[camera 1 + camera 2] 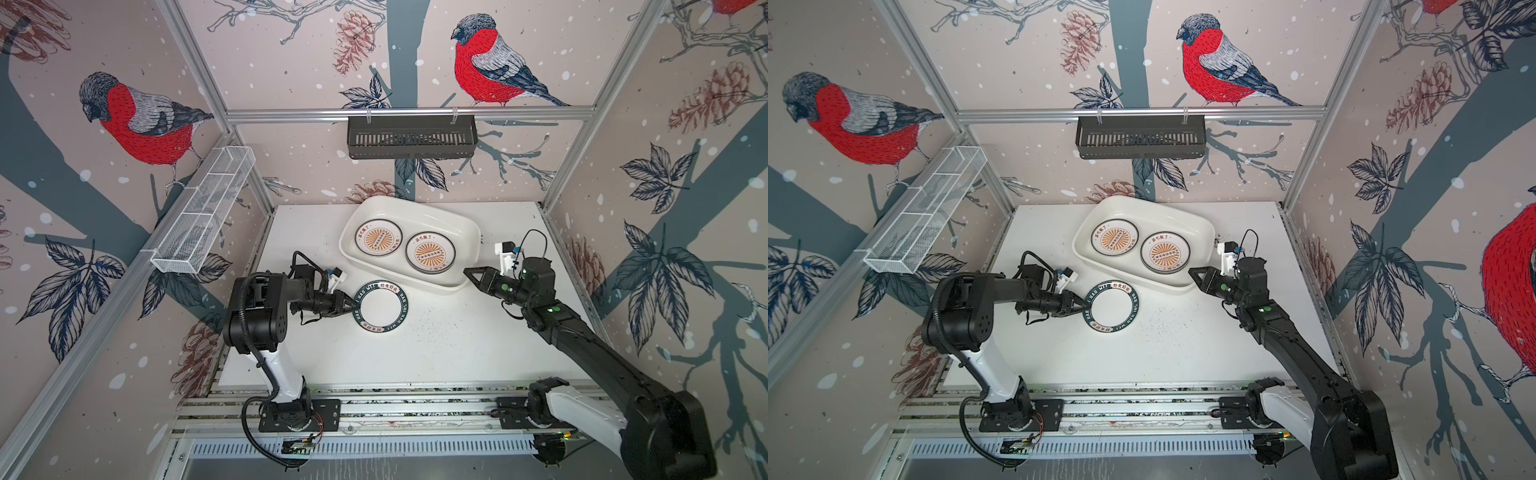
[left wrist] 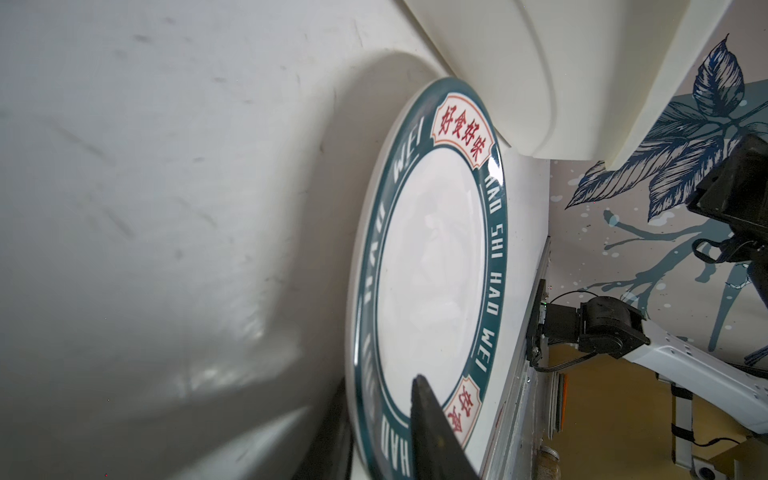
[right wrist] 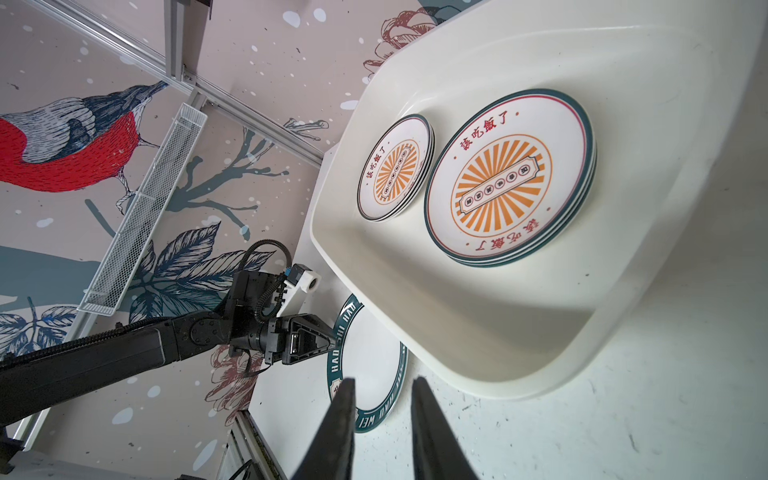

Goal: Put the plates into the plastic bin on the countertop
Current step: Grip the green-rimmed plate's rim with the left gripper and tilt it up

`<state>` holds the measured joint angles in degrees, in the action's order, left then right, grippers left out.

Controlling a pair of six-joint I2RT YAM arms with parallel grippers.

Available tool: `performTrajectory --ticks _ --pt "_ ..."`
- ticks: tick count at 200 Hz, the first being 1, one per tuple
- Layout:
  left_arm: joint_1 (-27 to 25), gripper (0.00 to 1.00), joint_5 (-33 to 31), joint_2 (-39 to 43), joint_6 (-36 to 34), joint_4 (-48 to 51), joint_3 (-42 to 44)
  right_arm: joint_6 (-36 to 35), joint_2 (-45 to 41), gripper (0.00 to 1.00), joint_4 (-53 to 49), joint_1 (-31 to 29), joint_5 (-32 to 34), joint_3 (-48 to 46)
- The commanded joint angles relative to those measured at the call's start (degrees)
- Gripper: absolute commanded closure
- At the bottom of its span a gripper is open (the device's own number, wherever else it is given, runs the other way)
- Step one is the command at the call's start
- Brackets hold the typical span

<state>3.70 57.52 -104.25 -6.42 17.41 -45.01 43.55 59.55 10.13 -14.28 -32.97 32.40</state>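
On the left, the left hand [image 1: 349,301] pinches the rim of the green-rimmed plate [image 1: 380,307], the only plate on the worktop [image 1: 436,345], just beside the plastic bin [image 1: 415,210]. The arm reaches in low and level. Pick-up looks like the step. Next, a lift clear of the low wall onto one of the sunburst stacks [image 1: 378,237]. The right hand [image 1: 468,272] hovers at the bin's corner, fingers slightly parted, empty.
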Motion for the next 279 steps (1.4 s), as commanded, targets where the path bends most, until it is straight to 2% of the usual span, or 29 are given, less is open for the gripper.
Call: performTrajectory --ticks 1,41,66,124,145,171,231,279 --pt "0.0 0.77 -1.1 -0.2 -1.0 1.3 0.0 0.6 0.0 0.74 2.2 -0.2 -0.6 -0.1" --pt "0.2 0.82 -0.9 -0.1 -0.8 1.2 0.2 0.5 0.5 0.74 2.5 -0.2 -0.7 -0.1" --pt "0.6 0.91 -0.8 -0.3 -0.8 1.3 0.2 0.6 0.8 0.74 3.0 -0.2 -0.7 -0.3" --pt "2.4 0.95 0.0 0.1 -0.9 1.8 -0.1 0.7 1.7 0.74 3.9 -0.4 -1.0 -0.5" --pt "2.8 1.0 0.5 0.4 -1.4 2.6 -0.5 0.7 2.2 0.74 4.1 -0.4 -1.1 -0.3" --pt "3.2 1.0 0.7 1.8 -1.9 3.8 -0.9 0.8 2.8 0.7 4.4 -0.4 -1.6 0.3" --pt "3.5 1.0 -0.8 7.7 -2.2 5.8 -1.4 0.7 4.4 0.68 4.6 -0.5 -2.3 2.3" --pt "3.4 1.0 -2.7 8.1 -5.9 12.6 -5.6 0.2 5.9 0.68 4.3 -0.5 -3.0 3.9"
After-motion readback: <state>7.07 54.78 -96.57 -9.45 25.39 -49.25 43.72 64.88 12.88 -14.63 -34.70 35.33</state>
